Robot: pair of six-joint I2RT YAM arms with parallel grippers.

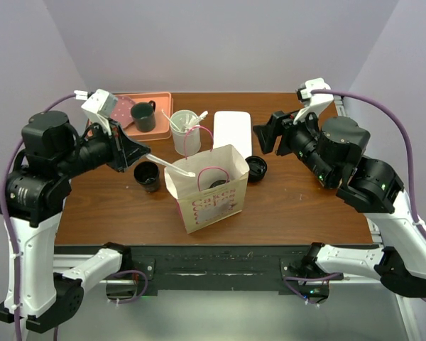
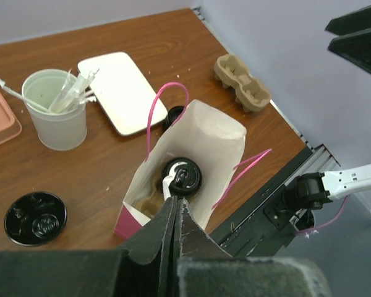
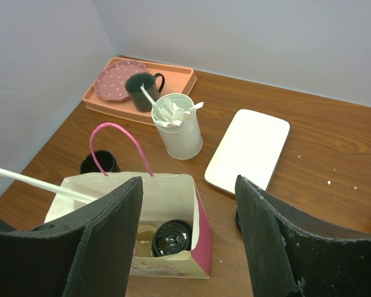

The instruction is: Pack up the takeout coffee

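A paper bag (image 1: pixel 207 192) with pink handles stands open at the table's middle. Inside it a coffee cup with a black lid (image 2: pixel 182 175) sits in a brown cup carrier (image 2: pixel 143 207). My left gripper (image 1: pixel 143 152) is shut on a white straw (image 1: pixel 170 165) whose tip reaches over the bag's left rim. In the left wrist view the straw (image 2: pixel 167 186) pokes out of the closed jaws above the lid. My right gripper (image 1: pixel 267 132) is open and empty, up behind the bag's right side. The right wrist view shows the bag (image 3: pixel 191 192) and the cup (image 3: pixel 172 238) between its fingers (image 3: pixel 111 235).
A black cup (image 1: pixel 147 175) stands left of the bag and a black lid (image 1: pixel 256 168) right of it. Behind are a clear cup of wrapped straws (image 1: pixel 186 132), a white tray (image 1: pixel 232 133) and an orange tray (image 1: pixel 160 103) with a mug and pink plate. A spare carrier (image 2: pixel 242 81) lies far right.
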